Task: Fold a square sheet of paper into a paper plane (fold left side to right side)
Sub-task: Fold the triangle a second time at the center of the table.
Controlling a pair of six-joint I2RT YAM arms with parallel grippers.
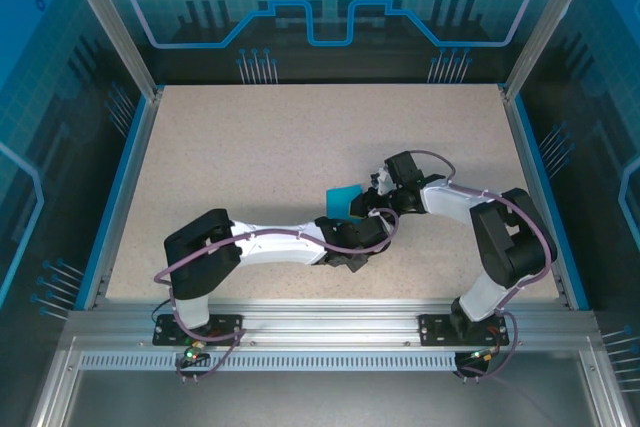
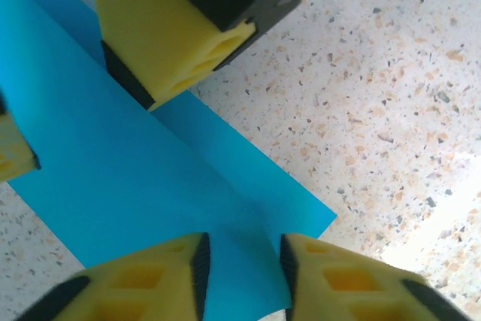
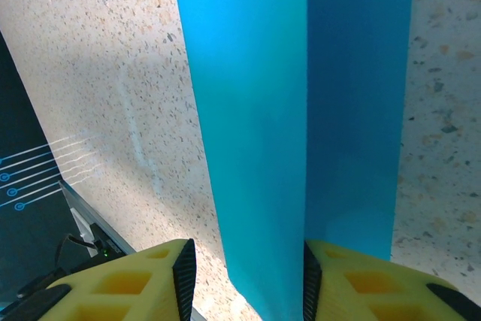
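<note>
Meeting over the middle of the table (image 1: 250, 137), the left gripper (image 1: 365, 232) and the right gripper (image 1: 378, 190) crowd the square sheet of paper (image 1: 343, 200), seen from above as a small teal patch just left of the right gripper. Bare speckled surface lies open to the left, the right and the far side, and the table's blue border is well apart from the work.

From the left wrist, the sheet (image 2: 113, 155) lies flat on the table (image 2: 376, 73), folded into a two-layer strip with one long edge stepped back from the other. The left gripper (image 2: 244, 276) has its jaws part open over one end, with a wide band of teal in the gap. They pinch no layer. The right gripper's yellow fingers (image 2: 165, 28) stand well apart, straddling the strip.

From the right wrist, the sheet (image 3: 255, 110) runs away between the parted pads (image 3: 128, 287) of the right gripper (image 3: 244, 280), its crease line sharp. The right-hand pad overlaps the darker layer, and nothing is clamped.

The paper looks featherweight and limp. It is likely to skate on the smooth top and to crumple if squeezed mid-panel, so it is best taken at a free edge or corner while the other gripper pins the layers
</note>
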